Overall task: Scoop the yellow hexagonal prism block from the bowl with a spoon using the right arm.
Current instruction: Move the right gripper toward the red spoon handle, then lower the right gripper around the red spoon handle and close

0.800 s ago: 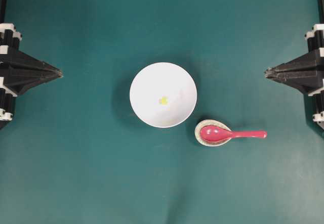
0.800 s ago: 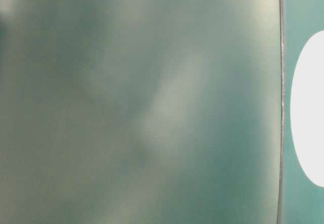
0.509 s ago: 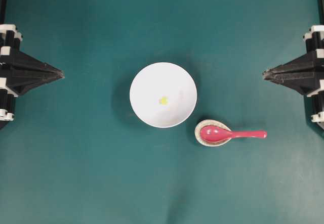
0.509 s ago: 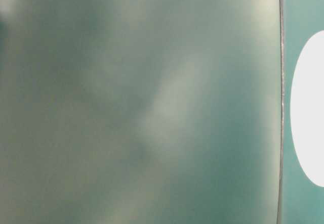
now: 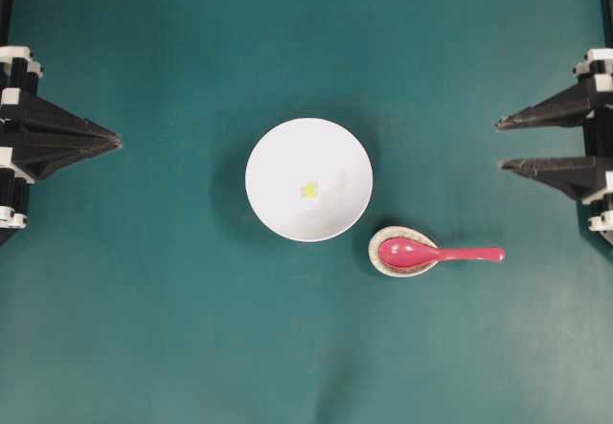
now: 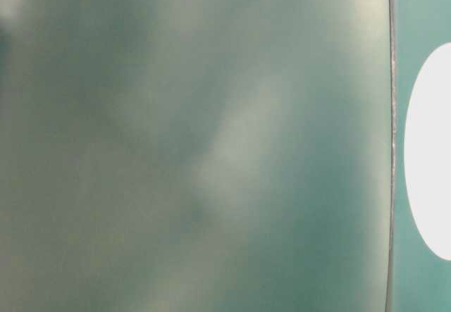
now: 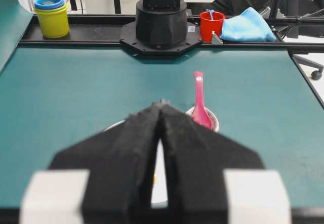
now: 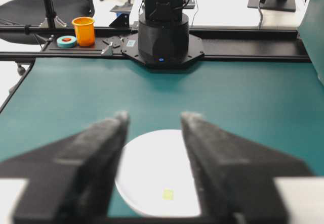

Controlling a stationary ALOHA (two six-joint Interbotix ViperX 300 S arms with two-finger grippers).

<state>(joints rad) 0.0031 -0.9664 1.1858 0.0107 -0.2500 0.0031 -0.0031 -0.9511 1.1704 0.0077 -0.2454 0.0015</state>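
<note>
A teal bench [image 5: 172, 328] spreads ahead of both jaws; right gripper [image 5: 500, 144] gapes empty, left gripper [image 5: 113, 140] is pressed closed, empty; no legible writing.

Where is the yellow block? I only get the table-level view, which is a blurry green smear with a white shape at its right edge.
Observer: The yellow hexagonal prism block lies inside the bowl, near its middle.
Operator: And the spoon?
Observer: The spoon rests with its head in a small speckled dish beside the bowl, handle pointing toward the right arm's side.
Operator: Is anything gripping it?
Observer: No. The right gripper sits at the table's edge with jaws spread apart, empty.
Operator: The other one?
Observer: The left gripper has its jaws closed together, also far from the bowl.
</note>
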